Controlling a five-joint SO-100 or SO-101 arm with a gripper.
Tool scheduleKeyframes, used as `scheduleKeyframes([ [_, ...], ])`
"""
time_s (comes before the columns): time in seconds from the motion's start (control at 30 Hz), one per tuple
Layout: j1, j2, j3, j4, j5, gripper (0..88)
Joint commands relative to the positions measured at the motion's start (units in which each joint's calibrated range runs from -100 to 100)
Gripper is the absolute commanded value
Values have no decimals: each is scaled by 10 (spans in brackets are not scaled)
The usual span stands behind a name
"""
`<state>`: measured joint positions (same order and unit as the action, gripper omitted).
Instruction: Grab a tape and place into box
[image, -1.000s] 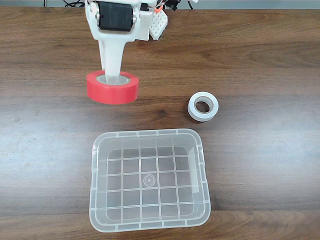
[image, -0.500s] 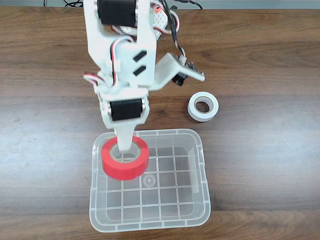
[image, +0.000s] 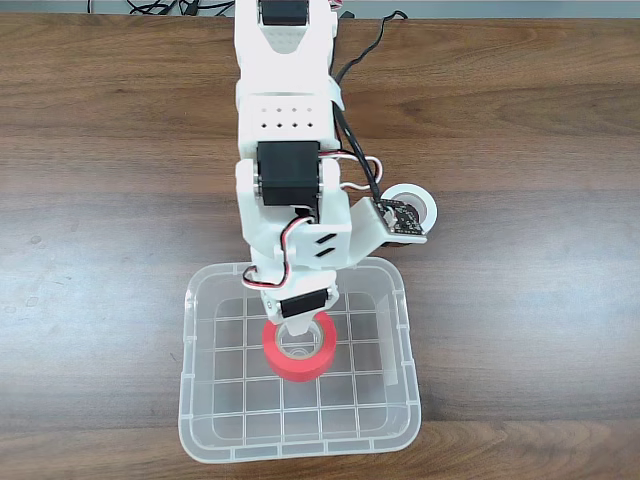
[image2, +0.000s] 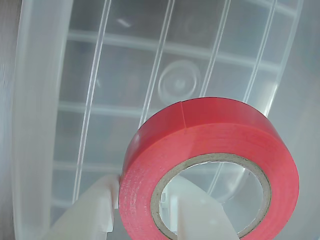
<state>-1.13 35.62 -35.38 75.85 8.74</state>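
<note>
Over the box (image: 197, 300) middle now, moved from its rim, the claw (image: 298, 340) clamps the tape (image: 299, 364), ready for release.

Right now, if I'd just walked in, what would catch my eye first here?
The bright red tape, pinched by the white arm's pincer over the middle of the clear plastic box. In the wrist view one finger sits outside the roll and one inside its grey core. A white tape roll lies on the wooden table beyond the box, partly behind the arm.
</note>
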Motion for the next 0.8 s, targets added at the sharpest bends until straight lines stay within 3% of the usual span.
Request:
scheduleKeyframes([
  [0.0, -13, -8, -60, -13, -3, 21],
  [0.23, -9, -2, -61, -26, -3, 133],
  [0.77, -6, -7, -221, 51, -3, 137],
])
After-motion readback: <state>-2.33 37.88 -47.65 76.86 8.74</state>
